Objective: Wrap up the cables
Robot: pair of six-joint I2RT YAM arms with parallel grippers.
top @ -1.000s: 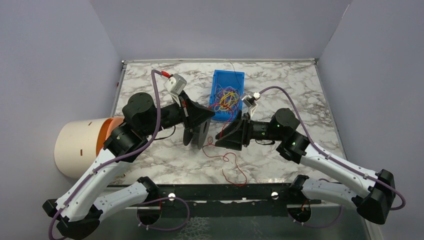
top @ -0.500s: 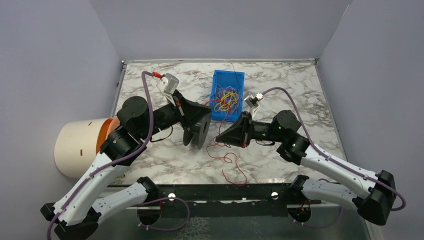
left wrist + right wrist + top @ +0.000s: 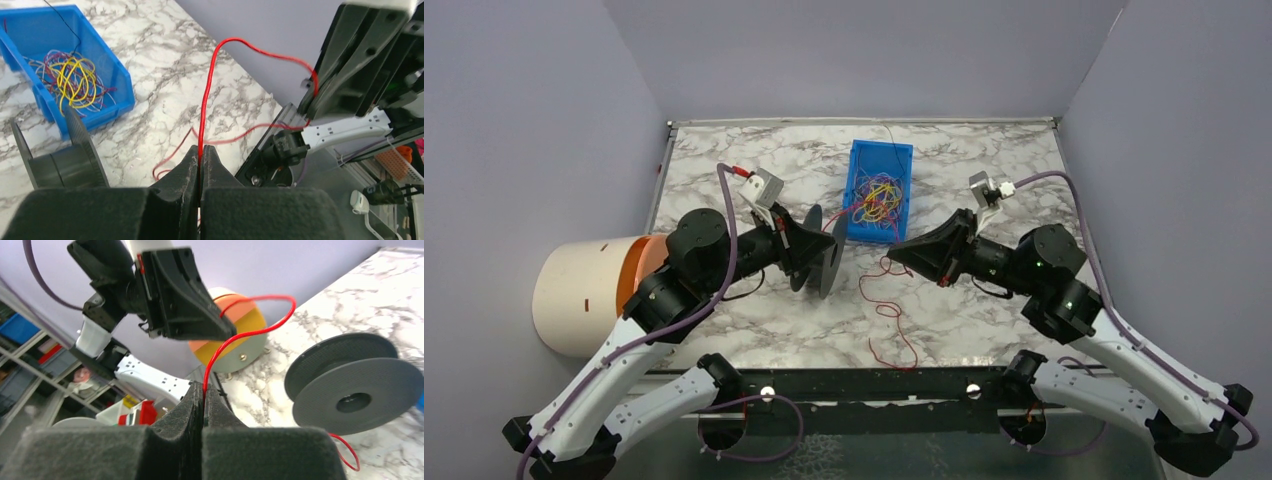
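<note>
Both grippers are clenched on one red cable (image 3: 205, 100): the left gripper (image 3: 200, 151) pinches it between pressed-together fingers at the lower centre of its wrist view, and the right gripper (image 3: 203, 389) does likewise in its own view, the strand arching from one to the other. Counted: two grippers, one black spool (image 3: 828, 265) standing on its rims at frame centre, one blue bin (image 3: 857, 165) above it, one cream-and-orange roll (image 3: 584, 295) at the left edge. Other cables (image 3: 879, 198), yellow, red and purple, lie tangled inside the bin; the red one's slack loops on the table (image 3: 984, 160) at lower centre. That table is white-grey marble, with lilac walls (image 3: 874, 60) on three sides. From above, the left fingertips are lost against the spool, and the tangle's strands are too fine to count
</note>
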